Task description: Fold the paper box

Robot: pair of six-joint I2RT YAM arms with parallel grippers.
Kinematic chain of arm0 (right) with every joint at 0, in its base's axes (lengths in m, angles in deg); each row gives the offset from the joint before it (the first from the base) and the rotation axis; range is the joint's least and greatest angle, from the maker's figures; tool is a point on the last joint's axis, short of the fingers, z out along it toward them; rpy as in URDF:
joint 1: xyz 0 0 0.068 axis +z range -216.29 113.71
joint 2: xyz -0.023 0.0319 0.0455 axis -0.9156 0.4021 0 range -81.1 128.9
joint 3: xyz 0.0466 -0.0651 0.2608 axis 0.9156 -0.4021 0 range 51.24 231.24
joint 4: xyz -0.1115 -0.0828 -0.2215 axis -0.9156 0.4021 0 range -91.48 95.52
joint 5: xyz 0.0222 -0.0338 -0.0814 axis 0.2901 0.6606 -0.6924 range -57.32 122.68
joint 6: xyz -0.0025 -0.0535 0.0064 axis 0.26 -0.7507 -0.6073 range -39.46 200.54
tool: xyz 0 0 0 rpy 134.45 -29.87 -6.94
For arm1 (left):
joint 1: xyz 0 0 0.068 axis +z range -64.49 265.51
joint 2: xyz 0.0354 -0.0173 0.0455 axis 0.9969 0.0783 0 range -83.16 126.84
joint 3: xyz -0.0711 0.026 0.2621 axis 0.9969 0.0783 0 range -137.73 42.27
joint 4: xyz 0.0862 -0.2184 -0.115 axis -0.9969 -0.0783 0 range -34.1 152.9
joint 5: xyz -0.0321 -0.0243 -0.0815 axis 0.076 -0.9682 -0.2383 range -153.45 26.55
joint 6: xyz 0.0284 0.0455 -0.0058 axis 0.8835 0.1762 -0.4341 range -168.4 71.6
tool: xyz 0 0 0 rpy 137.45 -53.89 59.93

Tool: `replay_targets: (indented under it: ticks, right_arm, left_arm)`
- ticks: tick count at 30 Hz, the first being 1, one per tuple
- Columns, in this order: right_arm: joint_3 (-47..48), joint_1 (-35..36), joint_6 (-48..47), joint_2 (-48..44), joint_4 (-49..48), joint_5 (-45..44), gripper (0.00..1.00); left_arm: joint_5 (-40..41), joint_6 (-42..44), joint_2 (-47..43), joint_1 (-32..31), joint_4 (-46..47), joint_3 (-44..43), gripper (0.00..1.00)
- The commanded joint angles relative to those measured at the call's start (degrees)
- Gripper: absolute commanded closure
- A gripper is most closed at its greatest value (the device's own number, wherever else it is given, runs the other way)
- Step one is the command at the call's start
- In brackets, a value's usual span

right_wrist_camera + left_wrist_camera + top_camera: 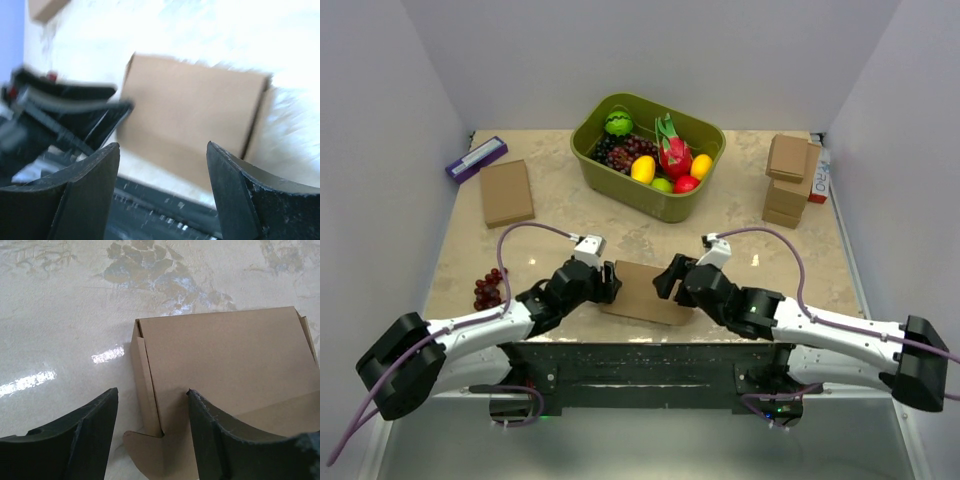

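Nearest us is the black base plate [640,360] where both arms are bolted. Just past it the paper box [642,292] lies flat on the table [560,215], centred at the near edge between the two arms, likely so both can reach a side each.

Left fingers [85,440]: apart, gripping nothing. They straddle the box's left side wall [147,385], one finger over bare table and the other over the top panel. We judge this as lining up to press or pinch that wall in. A loose tab [145,455] pokes out flat on the table at the near left corner, not yet tucked.

Right fingers [85,195]: also spread wide and empty. They sit over the box's right part, and the wrist view is blurred. An end flap [257,120] stands out a bit on that side. We cannot tell if anything touches the cardboard.

The box looks mostly formed, lid down, with side pieces left to tuck. Risk: pushing from one side only would slide it on the glossy table, so the opposite arm probably serves as a brace.

Further out on the left are loose grapes [490,290], then a flat brown box [507,192] and a purple box [476,158]. At centre back is a green basket [620,190] of fruit, and at back right a stack of small brown boxes [788,180]. All of these are well apart from the work.
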State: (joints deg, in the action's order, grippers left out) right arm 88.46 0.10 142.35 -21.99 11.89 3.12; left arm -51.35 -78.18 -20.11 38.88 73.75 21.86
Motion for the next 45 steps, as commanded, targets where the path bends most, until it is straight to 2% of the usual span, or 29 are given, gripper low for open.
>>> replay_targets:
  ticks: [1,6,7,10,16,22,25,31,33,36,39,40,45]
  right_arm:
    - [-4.42,-5.21,-3.7,-1.81,0.53,3.98,0.25]
    - [-8.81,-8.11,-3.53,3.45,-2.98,6.79,0.24]
    - [-9.78,-8.47,-3.27,4.6,-4.21,7.84,0.25]
    - [-12.16,-9.0,-1.6,8.12,-7.3,10.22,0.39]
    - [-12.16,-9.0,-1.33,6.2,-7.13,10.14,0.42]
    - [-10.58,-9.26,-1.86,2.68,-3.44,9.26,0.41]
    - [-10.23,-10.22,-2.56,0.05,-2.38,9.61,0.39]
    - [-8.56,-12.95,-4.67,-0.41,-1.68,12.6,0.23]
    - [-8.82,-13.39,-4.76,0.04,-1.94,13.73,0.23]
    - [-10.84,-14.79,-4.58,0.3,-5.71,16.98,0.23]
    - [-12.51,-15.94,-3.79,1.0,-9.32,19.62,0.28]
    - [-12.78,-16.2,-3.53,1.18,-9.84,20.06,0.33]
    - [-15.23,-18.05,-3.27,1.88,-12.13,22.26,0.45]
  left_arm:
    - [-0.85,-0.37,1.47,0.14,0.13,2.03,0.39]
    - [-1.02,-0.54,1.47,0.14,0.66,2.82,0.41]
    - [-0.94,-0.54,1.55,0.14,0.75,2.91,0.42]
    - [-1.11,-0.54,1.73,0.05,0.92,3.44,0.43]
    - [-1.29,-0.63,1.03,0.14,1.1,4.15,0.43]
    - [0.2,-0.89,-3.45,0.14,-2.94,-0.51,0.21]
    - [0.73,-0.45,-5.56,0.31,-5.75,-3.67,0.15]
    - [-0.58,-0.19,-6.18,1.28,-7.69,-6.23,0.11]
    - [-1.37,-0.37,-5.74,1.63,-7.25,-5.7,0.11]
    - [-3.56,-0.54,-5.65,2.33,-5.06,-4.39,0.18]
    - [-5.06,-1.07,-5.3,2.77,-4.09,-3.86,0.19]
    - [-5.24,-1.07,-5.3,3.04,-4.08,-3.77,0.19]
    - [-6.29,-1.24,-6.79,4.0,-5.05,-3.77,0.17]
